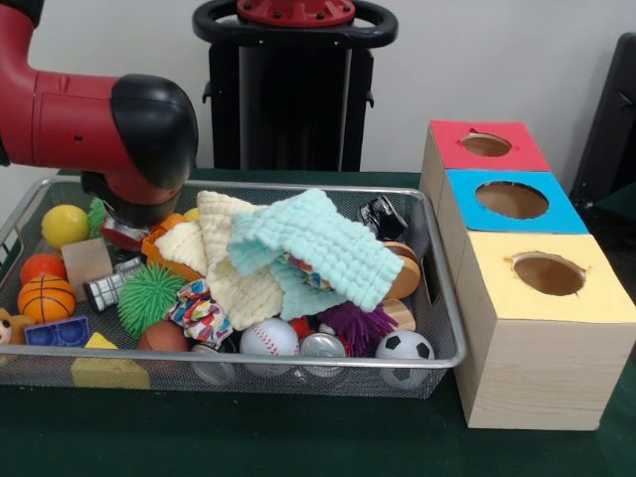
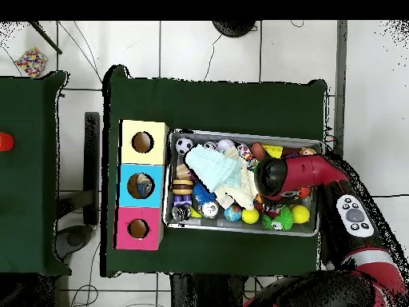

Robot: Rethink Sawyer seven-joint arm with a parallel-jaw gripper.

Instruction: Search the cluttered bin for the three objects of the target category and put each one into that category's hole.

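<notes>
The robot's arm (image 1: 89, 119) is glossy red, built of thick rounded segments, with a bulbous black cap over its end joint. In the overhead view a pale grey oval panel (image 2: 353, 214) with dark round buttons sits on the red link. The pedestal (image 1: 295, 84) is black, topped by a red disc inside a black ring.

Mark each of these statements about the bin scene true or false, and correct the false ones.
1. The three boxes stand inside the bin. False: they stand beside it on the green table.
2. The yellow-topped box is nearest the front camera. True.
3. A soccer ball lies in the bin's front corner by the boxes. True.
4. The cloths lie beneath all the toys. False: they lie on top of the pile.
5. The arm reaches over the boxes. False: it is over the bin's other end.
</notes>
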